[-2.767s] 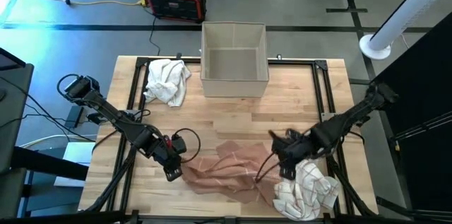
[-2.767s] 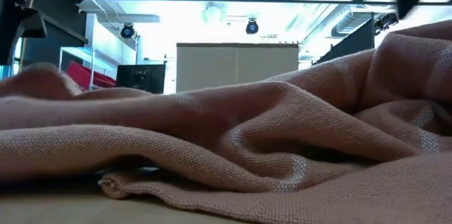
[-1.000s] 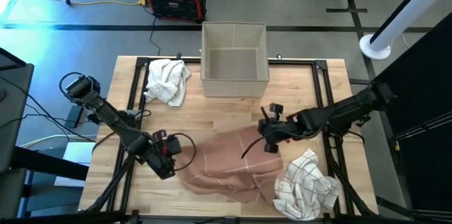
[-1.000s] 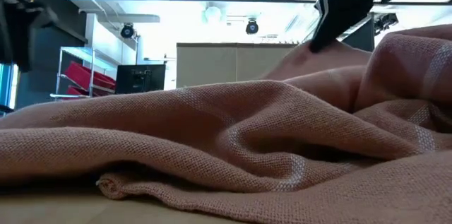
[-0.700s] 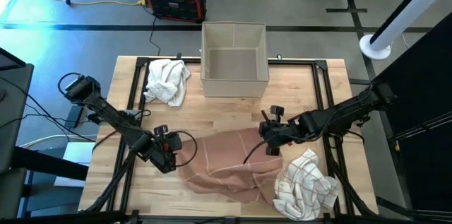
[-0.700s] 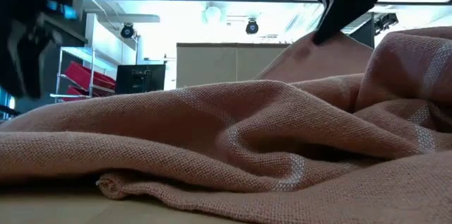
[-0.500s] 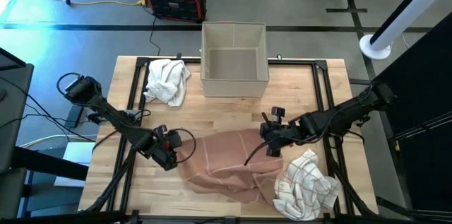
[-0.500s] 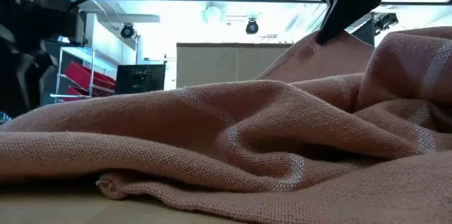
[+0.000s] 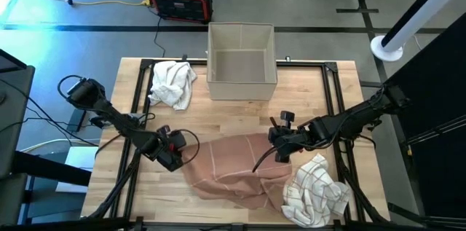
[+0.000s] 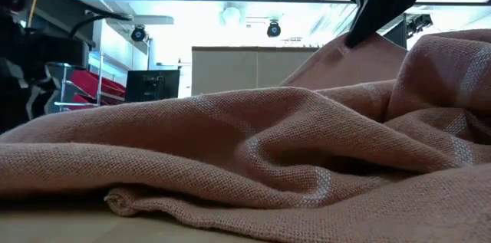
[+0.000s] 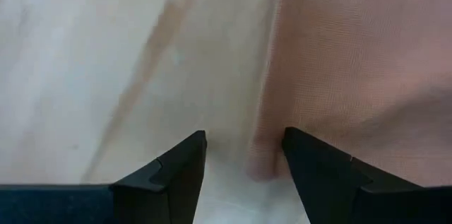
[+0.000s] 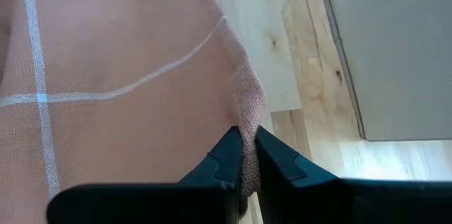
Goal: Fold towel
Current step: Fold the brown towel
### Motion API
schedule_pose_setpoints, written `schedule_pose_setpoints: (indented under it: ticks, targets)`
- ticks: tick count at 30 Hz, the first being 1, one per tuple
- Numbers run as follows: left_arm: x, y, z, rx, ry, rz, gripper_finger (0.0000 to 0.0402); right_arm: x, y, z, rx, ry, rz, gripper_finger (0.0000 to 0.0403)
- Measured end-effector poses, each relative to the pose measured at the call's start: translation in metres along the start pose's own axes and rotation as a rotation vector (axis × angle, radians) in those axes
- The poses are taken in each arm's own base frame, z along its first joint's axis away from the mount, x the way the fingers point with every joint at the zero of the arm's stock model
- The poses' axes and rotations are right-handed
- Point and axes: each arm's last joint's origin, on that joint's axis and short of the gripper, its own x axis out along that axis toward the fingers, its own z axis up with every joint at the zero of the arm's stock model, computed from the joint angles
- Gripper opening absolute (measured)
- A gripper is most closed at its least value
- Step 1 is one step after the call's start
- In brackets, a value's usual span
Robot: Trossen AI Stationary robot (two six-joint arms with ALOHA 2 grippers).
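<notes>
Pink towel [image 9: 233,165] lies rumpled at about 6 o'clock on the table [image 9: 233,111], spread between the two arms, its near part bunched and creased in the low view, so no clean fold is laid yet. Right hand [image 9: 279,146] sits at the towel's 3 o'clock edge; in the right wrist view its fingers [image 12: 229,155] are pinched tight on a corner of the cloth, which is lifted a little off the wood. Left hand [image 9: 172,153] is at the towel's 9 o'clock edge, low over the table; the left wrist view shows its fingers [image 11: 185,164] spread apart with the towel's border between them, just beside one fingertip and not yet gripped. Judgement: early stage, one corner taken, the opposite corner not yet gripped; the cloth is yet to be flattened, doubled over and squared. Elsewhere: a white cloth [image 9: 172,83] crumpled near 11 o'clock, a checked cloth [image 9: 315,192] heaped at 5 o'clock touching the towel's edge, an open grey bin [image 9: 241,63] at 12 o'clock, apparently empty
</notes>
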Motion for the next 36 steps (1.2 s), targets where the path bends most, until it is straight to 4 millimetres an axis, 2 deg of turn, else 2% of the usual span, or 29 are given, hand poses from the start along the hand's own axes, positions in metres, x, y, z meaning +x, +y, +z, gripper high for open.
schedule_pose_setpoints:
  ticks: [3, 8, 11, 13, 16, 19, 22, 27, 32, 36]
  targets:
    - [0.005, 0.001, -0.001, -0.028, 0.019, -0.057, 0.015, 0.0, 0.0, 0.0, 0.001, -0.003, -0.007, 0.001]
    - [0.006, -0.001, 0.005, -0.074, 0.026, -0.108, 0.0025, 0.0, -0.001, 0.0, 0.045, -0.013, -0.031, 0.001]
    - [-0.002, -0.003, 0.012, -0.089, 0.049, -0.129, 0.0014, -0.003, -0.001, 0.003, 0.086, -0.031, -0.027, 0.001]
    - [-0.016, -0.005, 0.02, -0.092, 0.059, -0.128, 0.0014, -0.01, 0.0, 0.01, 0.107, -0.06, -0.021, 0.001]
    - [-0.045, -0.007, 0.036, -0.083, 0.035, -0.081, 0.0014, -0.031, 0.001, 0.027, 0.121, -0.155, -0.043, 0.001]
    - [-0.088, -0.005, 0.054, -0.059, -0.037, -0.018, 0.0014, -0.059, -0.003, 0.049, 0.123, -0.253, -0.062, 0.001]
    - [-0.133, 0.006, 0.071, -0.009, -0.108, 0.08, 0.0014, -0.091, -0.014, 0.072, 0.131, -0.355, -0.106, 0.001]
    - [-0.213, 0.029, 0.097, -0.014, -0.328, 0.199, 0.0014, -0.147, -0.039, 0.1, 0.137, -0.52, -0.213, 0.001]
    - [-0.28, 0.052, 0.115, -0.047, -0.595, 0.152, 0.0014, -0.199, -0.067, 0.117, 0.18, -0.651, -0.266, 0.001]
    - [-0.321, 0.071, 0.121, -0.037, -0.73, 0.147, 0.0014, -0.229, -0.085, 0.12, 0.207, -0.716, -0.283, 0.001]
